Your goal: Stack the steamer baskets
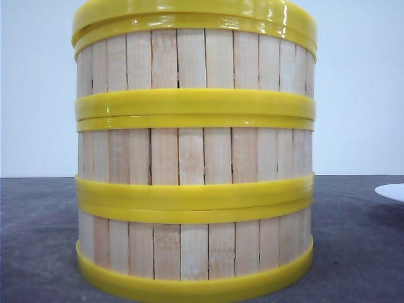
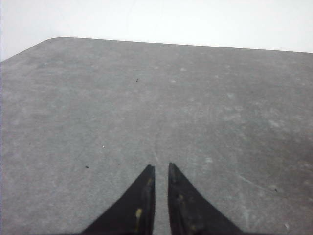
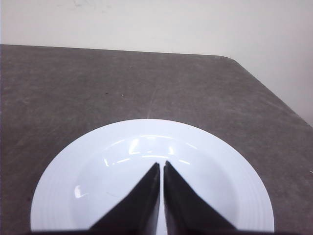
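Three steamer baskets stand stacked close in front of the camera in the front view: the bottom one [image 1: 196,249] on the grey table, the middle one [image 1: 196,154] on it, and the top one [image 1: 196,60] with its rim reaching the frame's upper edge. Their yellow rims line up, apart from a slight slant at the top. Neither gripper shows in the front view. My left gripper [image 2: 161,167] hovers over bare table, shut with only a thin slit and nothing in it. My right gripper [image 3: 162,164] is shut and empty above the white plate.
A white plate [image 3: 98,161] lies under the right gripper; its edge [image 1: 392,191] shows at the right of the front view, apart from the stack. The grey table [image 2: 146,88] ends in rounded corners near a pale wall.
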`<state>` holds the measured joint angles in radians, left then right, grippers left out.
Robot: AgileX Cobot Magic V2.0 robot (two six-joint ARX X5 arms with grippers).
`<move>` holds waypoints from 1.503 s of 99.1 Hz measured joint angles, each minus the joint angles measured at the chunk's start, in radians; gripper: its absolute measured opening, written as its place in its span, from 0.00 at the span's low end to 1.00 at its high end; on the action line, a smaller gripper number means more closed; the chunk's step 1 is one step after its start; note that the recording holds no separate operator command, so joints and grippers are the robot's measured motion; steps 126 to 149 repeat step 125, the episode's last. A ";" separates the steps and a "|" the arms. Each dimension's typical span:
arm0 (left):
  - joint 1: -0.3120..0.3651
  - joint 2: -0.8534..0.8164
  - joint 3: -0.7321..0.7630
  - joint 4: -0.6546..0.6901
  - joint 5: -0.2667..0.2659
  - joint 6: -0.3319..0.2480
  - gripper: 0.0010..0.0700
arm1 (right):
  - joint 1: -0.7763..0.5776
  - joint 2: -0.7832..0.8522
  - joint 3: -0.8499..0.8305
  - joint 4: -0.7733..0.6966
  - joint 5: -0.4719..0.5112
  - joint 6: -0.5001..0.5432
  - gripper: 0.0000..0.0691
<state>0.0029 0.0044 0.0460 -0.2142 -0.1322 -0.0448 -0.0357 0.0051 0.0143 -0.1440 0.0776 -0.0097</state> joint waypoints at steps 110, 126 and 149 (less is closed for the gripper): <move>0.000 0.000 0.000 0.000 0.000 0.000 0.02 | 0.000 0.000 0.000 0.032 0.000 0.000 0.01; 0.000 0.000 0.000 0.000 0.000 0.000 0.02 | 0.000 0.000 0.000 0.032 0.000 0.000 0.01; 0.000 0.000 0.000 0.000 0.000 0.000 0.02 | 0.000 0.000 0.000 0.032 0.000 0.000 0.01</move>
